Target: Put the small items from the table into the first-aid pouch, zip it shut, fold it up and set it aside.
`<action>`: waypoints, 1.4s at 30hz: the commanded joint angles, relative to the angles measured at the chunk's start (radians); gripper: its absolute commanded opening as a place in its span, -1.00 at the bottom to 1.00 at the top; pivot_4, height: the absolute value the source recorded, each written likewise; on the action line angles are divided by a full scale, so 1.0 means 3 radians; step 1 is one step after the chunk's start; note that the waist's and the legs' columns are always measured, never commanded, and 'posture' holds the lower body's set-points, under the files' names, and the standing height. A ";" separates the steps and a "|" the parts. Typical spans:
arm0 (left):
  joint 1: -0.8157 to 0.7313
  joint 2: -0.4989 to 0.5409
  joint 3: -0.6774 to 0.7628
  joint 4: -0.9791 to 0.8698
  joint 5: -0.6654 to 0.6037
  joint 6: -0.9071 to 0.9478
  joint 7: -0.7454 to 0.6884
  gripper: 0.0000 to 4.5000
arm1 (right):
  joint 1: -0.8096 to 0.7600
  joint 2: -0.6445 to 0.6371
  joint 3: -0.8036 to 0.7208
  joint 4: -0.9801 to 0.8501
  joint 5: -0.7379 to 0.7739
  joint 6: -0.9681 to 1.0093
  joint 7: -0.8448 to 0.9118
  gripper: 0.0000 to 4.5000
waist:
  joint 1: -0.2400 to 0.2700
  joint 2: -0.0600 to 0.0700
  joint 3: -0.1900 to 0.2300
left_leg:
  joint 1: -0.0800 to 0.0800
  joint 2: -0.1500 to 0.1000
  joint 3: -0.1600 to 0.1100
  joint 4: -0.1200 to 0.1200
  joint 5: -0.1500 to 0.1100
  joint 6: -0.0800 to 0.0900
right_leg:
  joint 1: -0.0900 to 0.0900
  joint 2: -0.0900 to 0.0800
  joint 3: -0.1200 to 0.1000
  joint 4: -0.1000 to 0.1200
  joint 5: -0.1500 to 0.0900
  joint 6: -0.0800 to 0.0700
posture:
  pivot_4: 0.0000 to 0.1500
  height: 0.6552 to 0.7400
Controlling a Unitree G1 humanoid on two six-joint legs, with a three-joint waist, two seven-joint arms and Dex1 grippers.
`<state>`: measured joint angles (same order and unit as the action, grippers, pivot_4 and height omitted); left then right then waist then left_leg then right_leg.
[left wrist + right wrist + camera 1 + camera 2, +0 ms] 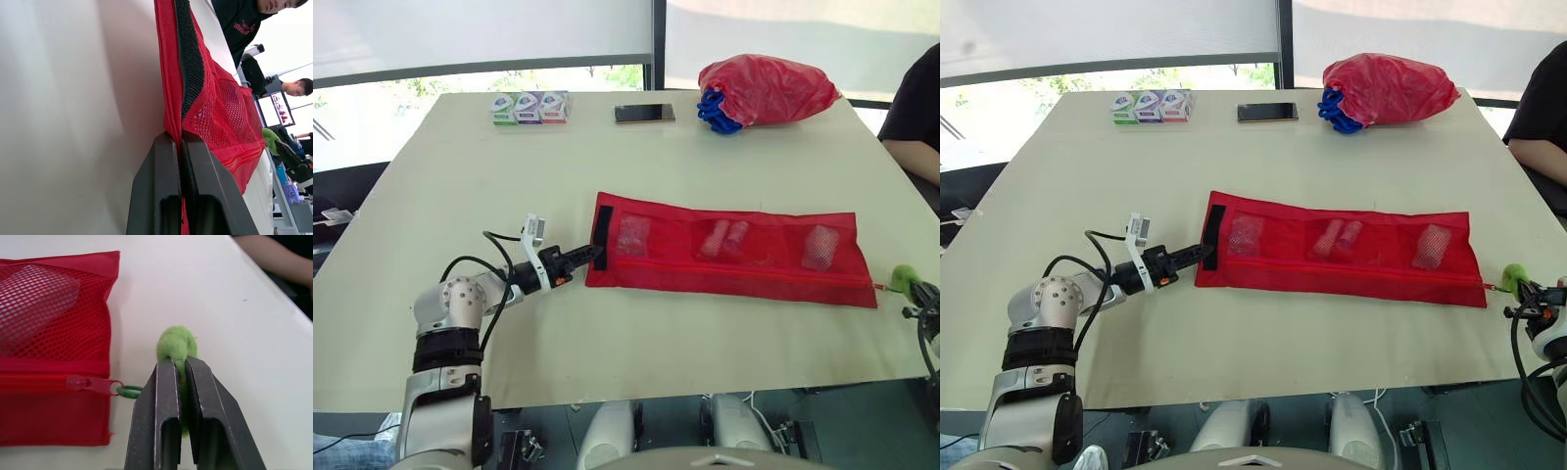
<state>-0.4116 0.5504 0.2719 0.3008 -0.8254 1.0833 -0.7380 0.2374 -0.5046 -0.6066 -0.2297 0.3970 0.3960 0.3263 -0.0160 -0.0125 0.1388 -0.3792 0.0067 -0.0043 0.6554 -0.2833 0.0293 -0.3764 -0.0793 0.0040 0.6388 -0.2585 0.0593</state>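
A phone (pixel 644 114) lies near a red bag (pixel 769 88).

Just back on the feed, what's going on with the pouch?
The red pouch lies flat on the table, small items in its mesh pockets. The left gripper is shut on its end by the black strip; the right gripper is shut on the green zipper pull, slider at that end, so the zip looks closed. Folding not yet begun.

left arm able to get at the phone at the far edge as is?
Probably not: the left gripper is shut on the end of the pouch, and the phone lies far beyond it, likely past its reach.
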 commanded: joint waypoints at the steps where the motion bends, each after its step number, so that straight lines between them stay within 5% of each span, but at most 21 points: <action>1: 0.0144 0.0163 0.0126 0.0128 0.0150 -0.0049 0.0059 -1.00 | -0.0020 -0.0050 -0.0270 -0.0011 -0.0056 -0.0082 -0.0161 -0.97 | -0.0004 0.0000 0.0000 | 0.0000 0.0000 0.0001 -0.0001 0.0000 0.0000 | -0.0001 0.0000 0.0001 0.0000 0.0000 0.0000 | 1.00 1.00; 7: 0.0160 0.0189 0.0103 0.0127 0.0171 -0.0073 0.0044 -1.00 | -0.0041 -0.0025 -0.0192 -0.0078 0.0064 -0.0034 -0.0064 -0.97 | -0.0004 0.0001 0.0000 | 0.0001 0.0000 0.0003 -0.0006 0.0000 0.0000 | -0.0001 0.0001 0.0003 -0.0003 0.0000 0.0000 | 1.00 1.00; 10: 0.0183 0.0226 0.0109 0.0100 0.0144 -0.0044 0.0010 -1.00 | 0.0007 -0.0027 -0.0187 -0.0204 0.0258 0.0071 0.0059 -0.55 | -0.0016 0.0001 -0.0001 | 0.0003 0.0002 0.0006 -0.0007 0.0000 0.0000 | -0.0001 0.0003 0.0007 -0.0003 0.0000 0.0000 | 1.00 1.00; 12: 0.0226 0.0264 0.0111 0.0058 0.0135 -0.0043 0.0001 -1.00 | 0.0042 -0.0015 -0.0202 -0.0249 0.0297 0.0036 0.0084 -0.01 | -0.0022 0.0001 -0.0001 | 0.0005 0.0005 0.0007 -0.0010 0.0000 0.0000 | -0.0002 0.0005 0.0009 -0.0003 0.0000 0.0000 | 1.00 1.00; 14: 0.0274 0.0301 0.0129 0.0015 0.0122 -0.0043 -0.0001 -1.00 | 0.0071 0.0006 -0.0241 -0.0292 0.0364 0.0008 0.0105 0.27 | -0.0026 0.0001 -0.0001 | 0.0005 0.0006 0.0007 -0.0010 0.0000 0.0000 | -0.0002 0.0006 0.0011 -0.0003 0.0000 0.0000 | 1.00 1.00; 17: 0.0407 0.0379 0.0190 -0.0129 0.0055 0.0003 -0.0045 -1.00 | 0.0136 0.0055 -0.0308 -0.0419 0.0565 0.0008 0.0182 0.95 | -0.0053 -0.0001 -0.0001 | 0.0006 0.0007 0.0010 -0.0012 0.0000 0.0000 | -0.0003 0.0006 0.0014 -0.0003 0.0000 0.0000 | 1.00 1.00; 28: 0.0608 0.0654 0.0339 -0.0199 0.0187 -0.0226 -0.0095 -1.00 | 0.0303 0.0195 -0.0011 -0.0903 0.1138 0.0206 0.0444 0.95 | -0.0062 -0.0014 0.0005 | 0.0003 0.0013 0.0007 -0.0015 0.0000 -0.0001 | -0.0005 -0.0002 0.0024 -0.0007 0.0000 -0.0001 | 1.00 1.00; 32: 0.0629 0.0733 0.0284 -0.0272 0.0265 -0.0402 -0.0243 -0.39 | 0.0402 0.0232 0.0199 -0.1033 0.1231 0.0282 0.0509 1.00 | -0.0041 -0.0014 0.0005 | 0.0001 0.0012 0.0006 -0.0015 0.0000 -0.0001 | -0.0005 -0.0018 0.0024 -0.0011 -0.0001 -0.0003 | 1.00 1.00; 36: 0.0706 0.1016 0.0144 -0.0273 0.0540 -0.0886 -0.0671 0.48 | 0.0500 0.0293 0.0311 -0.1078 0.1246 0.0295 0.0486 1.00 | -0.0030 -0.0015 0.0006 | 0.0000 0.0012 0.0006 -0.0016 0.0000 -0.0001 | -0.0006 -0.0026 0.0020 -0.0014 -0.0006 -0.0015 | 1.00 1.00; 40: 0.0611 0.1222 0.0125 -0.0196 0.0718 -0.1500 -0.1169 0.99 | 0.0601 0.0357 0.0389 -0.1072 0.1257 0.0356 0.0446 1.00 | 0.0005 -0.0014 0.0007 | -0.0008 0.0013 0.0006 -0.0025 -0.0001 -0.0002 | -0.0014 -0.0031 0.0018 -0.0034 -0.0001 -0.0025 | 1.00 1.00; 42: 0.0476 0.1278 0.0101 -0.0298 0.0715 -0.1681 -0.1413 0.99 | 0.0651 0.0362 0.0447 -0.1051 0.1250 0.0418 0.0425 1.00 | 0.0031 -0.0015 0.0008 | -0.0018 0.0014 0.0003 -0.0026 -0.0001 -0.0002 | -0.0017 -0.0037 0.0012 -0.0044 0.0001 -0.0029 | 1.00 1.00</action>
<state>-0.2258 0.9072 0.2968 0.2576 -0.6088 0.6445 -1.0865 0.4236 -0.3918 -0.4708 -0.5154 0.7573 0.5136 0.4588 -0.0068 -0.0169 0.1413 -0.3852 0.0104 -0.0035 0.6477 -0.2838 0.0286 -0.3814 -0.0913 0.0070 0.6252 -0.2580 0.0506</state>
